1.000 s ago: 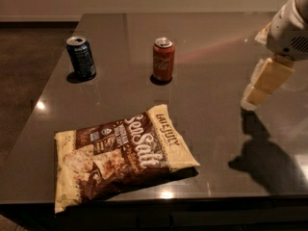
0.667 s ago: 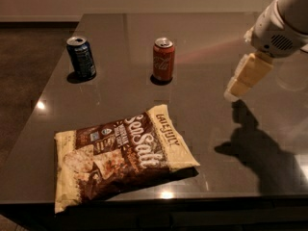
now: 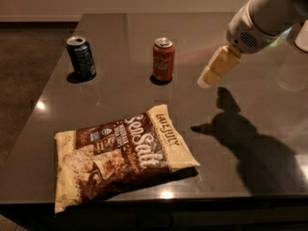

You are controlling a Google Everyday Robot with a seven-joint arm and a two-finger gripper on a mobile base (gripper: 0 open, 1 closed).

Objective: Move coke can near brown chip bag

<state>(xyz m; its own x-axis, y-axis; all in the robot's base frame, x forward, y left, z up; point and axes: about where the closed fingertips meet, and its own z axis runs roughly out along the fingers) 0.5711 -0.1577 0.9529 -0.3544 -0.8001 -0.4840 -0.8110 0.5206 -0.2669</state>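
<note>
A: What differs from a second ago, left to right?

B: The dark blue can (image 3: pixel 81 57) at the far left of the dark table (image 3: pixel 120 95) has not moved. Neither has the brown chip bag (image 3: pixel 122 155), lying flat near the front edge, nor the coke can (image 3: pixel 163 59), upright behind the bag and well apart from it. The cream-coloured gripper (image 3: pixel 206 81) has travelled left. It now hangs above the table just to the right of the coke can, not touching it, on a white arm (image 3: pixel 269 13) reaching in from the upper right.

A: Is the gripper apart or together?

B: Apart, though it shows as one pale block, holding nothing.

A: Any writing?

B: The blue can's print is unreadable. The bag carries big white "Sea Salt" lettering, chip pictures, and dark letters on its cream right edge that look like "Late July". The red coke can bears a white script logo under a silver top.
</note>
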